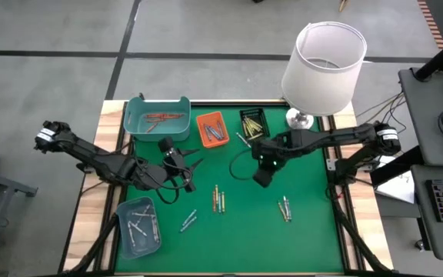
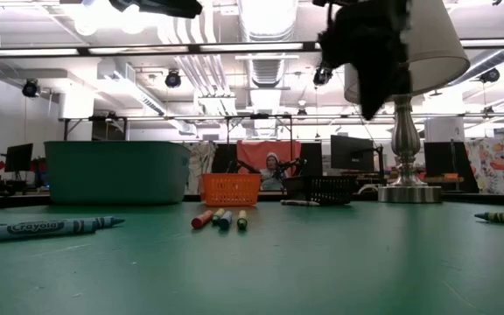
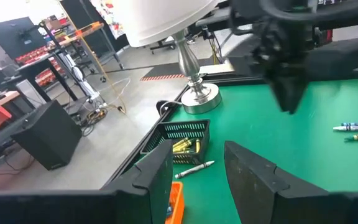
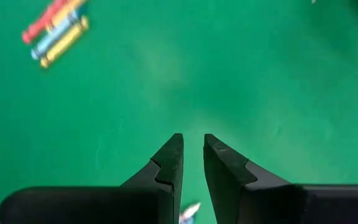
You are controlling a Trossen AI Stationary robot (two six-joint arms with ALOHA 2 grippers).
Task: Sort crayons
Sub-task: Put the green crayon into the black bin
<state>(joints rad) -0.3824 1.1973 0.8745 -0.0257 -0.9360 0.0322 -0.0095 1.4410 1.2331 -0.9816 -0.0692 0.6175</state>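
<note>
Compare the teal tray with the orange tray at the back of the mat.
The teal tray is larger and solid-walled; the orange tray is smaller with mesh walls. The teal tray holds red crayons; the orange tray holds bluish ones. Both stand upright along the mat's far edge.

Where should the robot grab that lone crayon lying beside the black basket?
Probably at its middle, coming straight down from above. The crayon lies flat on the green mat, apart from the black basket, so fingers could close across its thin width.
</note>
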